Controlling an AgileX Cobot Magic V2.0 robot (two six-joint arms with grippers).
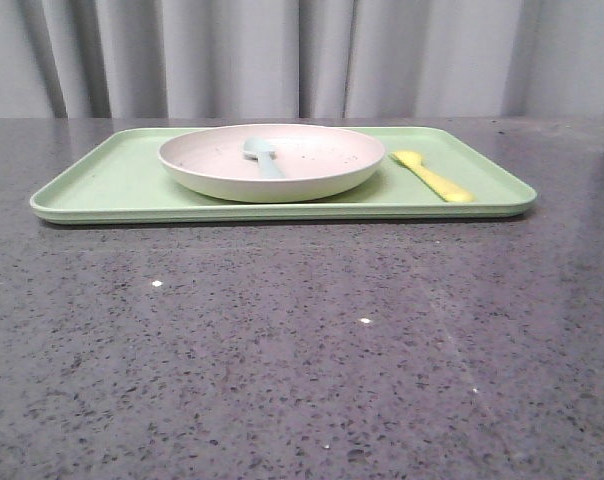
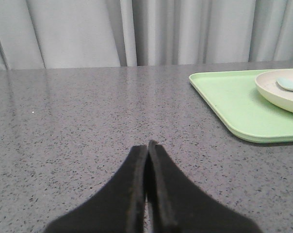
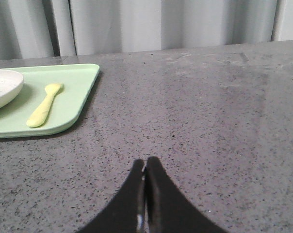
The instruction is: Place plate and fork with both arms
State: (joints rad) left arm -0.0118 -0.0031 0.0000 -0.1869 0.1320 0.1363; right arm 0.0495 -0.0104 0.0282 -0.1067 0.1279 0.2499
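Note:
The pale pink-cream plate [image 1: 312, 165] sits on a light green tray [image 1: 112, 185] at the far side of the table, with a pale blue-grey spoon [image 1: 263, 155] lying in it. The yellow fork [image 1: 432, 177] lies on the tray just right of the plate. The plate [image 2: 277, 90] and tray [image 2: 234, 102] show in the left wrist view, the fork [image 3: 43, 104] and plate edge [image 3: 3, 87] in the right wrist view. My left gripper [image 2: 147, 145] is shut and empty over bare table, left of the tray. My right gripper [image 3: 145, 162] is shut and empty, right of the tray. Neither gripper shows in the front view.
The table is dark grey speckled stone [image 1: 302, 350]. A grey curtain [image 1: 302, 55] hangs behind the table's far edge. The tray's raised rim [image 3: 83, 104] stands between each gripper and the things on it.

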